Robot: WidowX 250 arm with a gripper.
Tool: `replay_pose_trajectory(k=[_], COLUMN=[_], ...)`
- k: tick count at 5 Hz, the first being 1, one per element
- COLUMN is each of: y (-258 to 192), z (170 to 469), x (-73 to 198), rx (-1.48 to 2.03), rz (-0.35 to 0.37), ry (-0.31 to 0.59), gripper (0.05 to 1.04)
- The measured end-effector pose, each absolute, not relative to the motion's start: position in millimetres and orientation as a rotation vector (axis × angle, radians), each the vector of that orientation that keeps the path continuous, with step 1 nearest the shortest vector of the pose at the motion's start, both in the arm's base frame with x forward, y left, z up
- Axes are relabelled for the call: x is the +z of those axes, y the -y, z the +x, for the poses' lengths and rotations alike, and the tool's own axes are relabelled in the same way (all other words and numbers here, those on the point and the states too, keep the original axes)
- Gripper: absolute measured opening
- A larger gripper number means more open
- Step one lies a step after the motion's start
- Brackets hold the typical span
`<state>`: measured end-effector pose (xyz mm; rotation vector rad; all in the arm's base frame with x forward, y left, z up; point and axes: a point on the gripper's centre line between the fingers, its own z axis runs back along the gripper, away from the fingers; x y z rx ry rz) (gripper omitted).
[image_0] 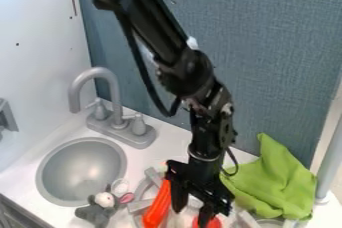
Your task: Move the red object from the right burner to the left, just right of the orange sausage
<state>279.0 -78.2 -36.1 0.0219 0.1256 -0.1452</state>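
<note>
Lying beside the gripper [192, 213]: orange toy [157, 207]

Gray faucet [115, 98] beside a round gray sink [79, 168]

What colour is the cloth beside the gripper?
The cloth is plain bright green; it shows best in the camera view.

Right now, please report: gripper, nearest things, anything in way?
Gripper low, fingers apart. Long orange thing close beside it; red thing by one fingertip. Maybe in way: green cloth, picture right.
</note>
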Motion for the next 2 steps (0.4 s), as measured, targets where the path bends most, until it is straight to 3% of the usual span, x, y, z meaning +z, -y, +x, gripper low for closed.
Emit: replay_pose_trajectory(k=[1,2], y=[76.4,55.5], z=[260.3,223.0], x=[-2.6,27.3], rx=[-0.147,-0.084], rz=[0.002,0.095], ry=[-0.149,-0.242], gripper=[1.01,1.005])
